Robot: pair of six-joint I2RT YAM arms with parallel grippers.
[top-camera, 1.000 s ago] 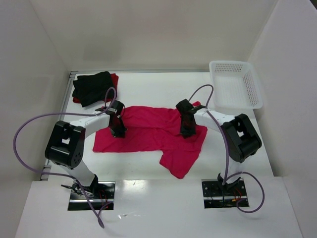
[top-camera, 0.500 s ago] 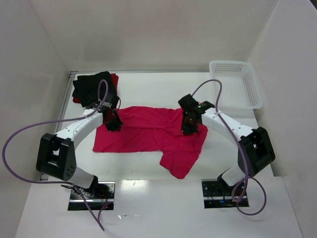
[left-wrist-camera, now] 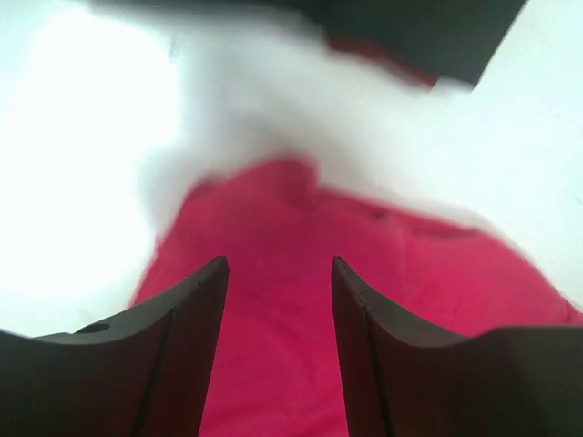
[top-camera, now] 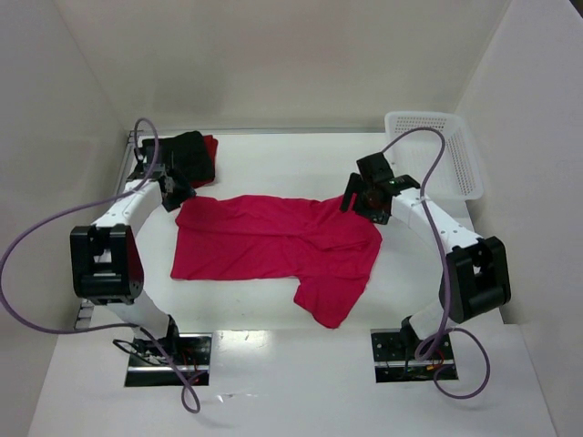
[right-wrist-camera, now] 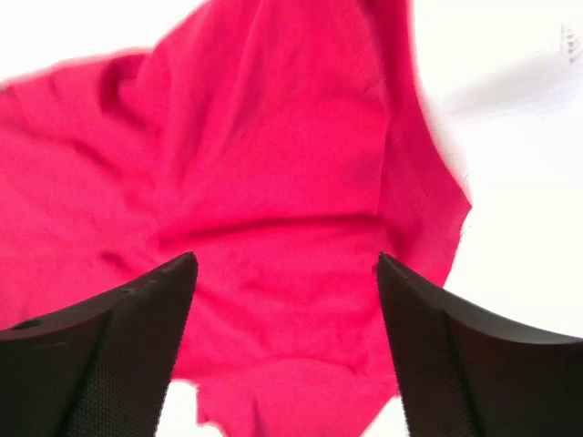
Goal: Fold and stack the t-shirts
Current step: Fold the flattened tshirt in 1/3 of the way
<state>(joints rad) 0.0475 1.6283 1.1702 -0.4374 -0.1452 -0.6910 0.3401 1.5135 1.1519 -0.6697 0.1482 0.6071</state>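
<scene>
Since the crimson-pink t-shirt (top-camera: 264, 241) lies partly folded, I hover my left gripper (left-wrist-camera: 278, 264) and right gripper (right-wrist-camera: 287, 259), jaws apart and empty, above its far corners, with the folded black t-shirt (top-camera: 178, 155) just beyond my left.

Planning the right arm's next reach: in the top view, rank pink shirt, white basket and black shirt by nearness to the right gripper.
1. pink shirt, directly beside the right gripper.
2. white basket, to its right.
3. black shirt, far left corner.
</scene>
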